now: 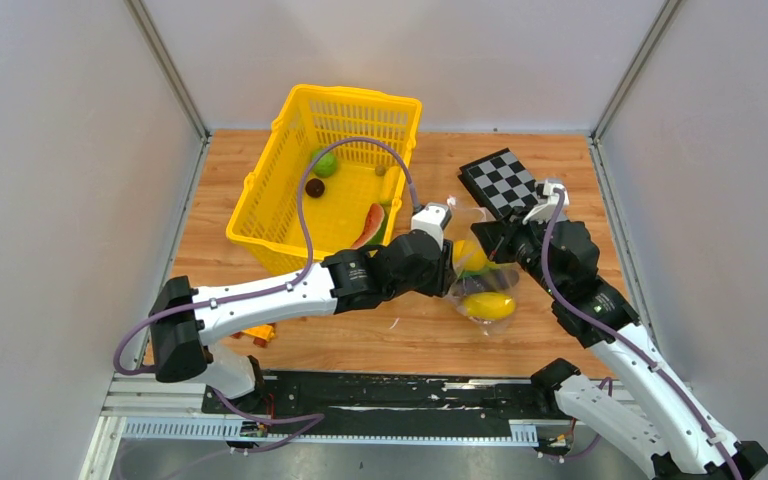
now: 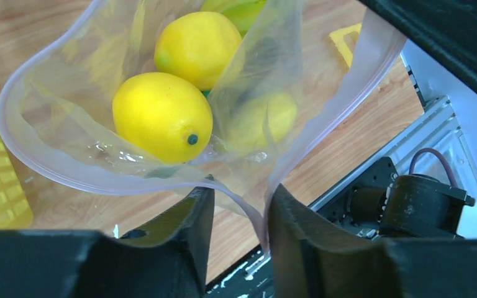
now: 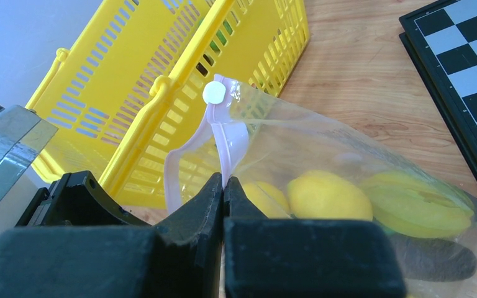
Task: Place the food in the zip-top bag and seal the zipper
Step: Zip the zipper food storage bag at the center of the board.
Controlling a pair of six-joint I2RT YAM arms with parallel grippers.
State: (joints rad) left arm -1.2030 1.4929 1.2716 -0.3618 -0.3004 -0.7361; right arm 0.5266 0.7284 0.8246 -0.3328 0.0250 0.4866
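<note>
From above, the zip-top bag (image 1: 484,296) hangs over the tabletop (image 1: 385,338) from my right gripper. Left wrist: my left fingers (image 2: 200,214) stand partly open astride its rim, lemons (image 2: 161,115) inside. Right wrist: my right fingers (image 3: 223,195) pinch closed on the pink zipper (image 3: 228,141), with the yellow basket (image 3: 161,68) cropped behind.

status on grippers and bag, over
Right gripper shut on zipper. Left gripper open, straddling zip-top bag rim. Bag unsealed, lemons inside. Watermelon slice in basket.
</note>
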